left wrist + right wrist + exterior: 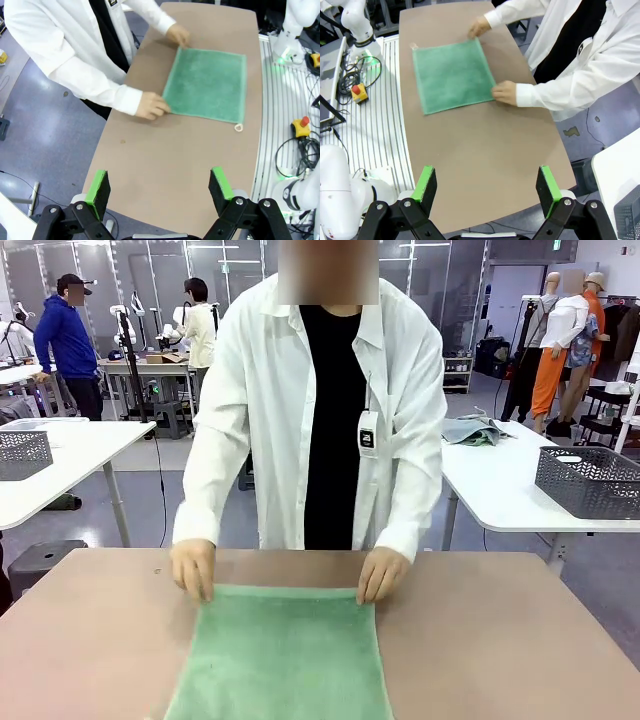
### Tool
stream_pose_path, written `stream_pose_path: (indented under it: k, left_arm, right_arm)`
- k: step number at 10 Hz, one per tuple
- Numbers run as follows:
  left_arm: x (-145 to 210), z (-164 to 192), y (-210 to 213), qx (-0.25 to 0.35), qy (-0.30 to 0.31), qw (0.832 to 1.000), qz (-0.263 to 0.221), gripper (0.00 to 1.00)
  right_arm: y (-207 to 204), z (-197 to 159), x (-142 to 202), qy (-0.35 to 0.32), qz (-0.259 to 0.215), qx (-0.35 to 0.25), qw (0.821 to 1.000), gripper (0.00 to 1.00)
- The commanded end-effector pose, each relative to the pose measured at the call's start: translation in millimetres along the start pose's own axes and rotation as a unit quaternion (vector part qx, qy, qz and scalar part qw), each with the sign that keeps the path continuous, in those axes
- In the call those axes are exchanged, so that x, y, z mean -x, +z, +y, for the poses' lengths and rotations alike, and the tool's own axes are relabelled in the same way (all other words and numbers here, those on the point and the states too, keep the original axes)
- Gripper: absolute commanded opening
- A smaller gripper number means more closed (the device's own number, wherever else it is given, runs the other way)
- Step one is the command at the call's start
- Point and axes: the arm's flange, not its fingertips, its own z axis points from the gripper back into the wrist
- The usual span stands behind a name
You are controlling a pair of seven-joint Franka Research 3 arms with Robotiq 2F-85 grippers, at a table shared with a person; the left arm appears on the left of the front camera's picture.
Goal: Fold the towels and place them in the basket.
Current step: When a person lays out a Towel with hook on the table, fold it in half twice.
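A mint green towel (pixel 282 652) lies flat in the middle of the brown table (pixel 500 640), also seen as the towel (pixel 207 83) with a small loop at one corner, and as the towel (pixel 452 75). A person in a white shirt presses both hands (pixel 195 570) on the towel's two far corners. My left gripper (pixel 160 189) hovers open high above the table's end, far from the towel. My right gripper (pixel 487 187) also hangs open above the other end of the table. The baskets are in view.
White tables stand behind the person, one with a dark grey perforated bin (pixel 590 480) and a crumpled grey-green cloth (pixel 475 430), another with a similar bin (pixel 22 453). Robot bases and cables (pixel 300 130) sit along the table's near side.
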Motion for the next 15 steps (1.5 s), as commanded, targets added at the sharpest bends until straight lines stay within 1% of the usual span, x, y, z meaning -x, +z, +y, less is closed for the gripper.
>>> stream_pose_path:
  k: [1, 12, 13, 14, 15]
  left_arm:
    - [0, 0, 1, -0.001, 0.0, 1.0, -0.004, 1.0]
    - [0, 0, 0, 0.0, 0.0, 1.0, 0.0, 1.0]
    - [-8, -3, -6, 0.004, -0.014, 1.0, 0.015, 1.0]
    - [-26, -6, -17, 0.01, -0.029, 0.999, 0.026, 1.0]
    - [-51, -12, -36, 0.021, -0.052, 0.997, 0.049, 1.0]
  right_arm:
    - [-1, 2, 0, 0.003, -0.004, 0.001, 1.0, 1.0]
    - [0, 0, 0, 0.0, 0.0, 0.0, 1.0, 1.0]
    - [-5, 2, -8, 0.009, 0.012, -0.006, 1.0, 1.0]
    - [-13, 5, -20, 0.019, 0.019, -0.012, 1.0, 1.0]
    - [-29, 12, -39, 0.031, 0.036, -0.021, 0.999, 1.0]
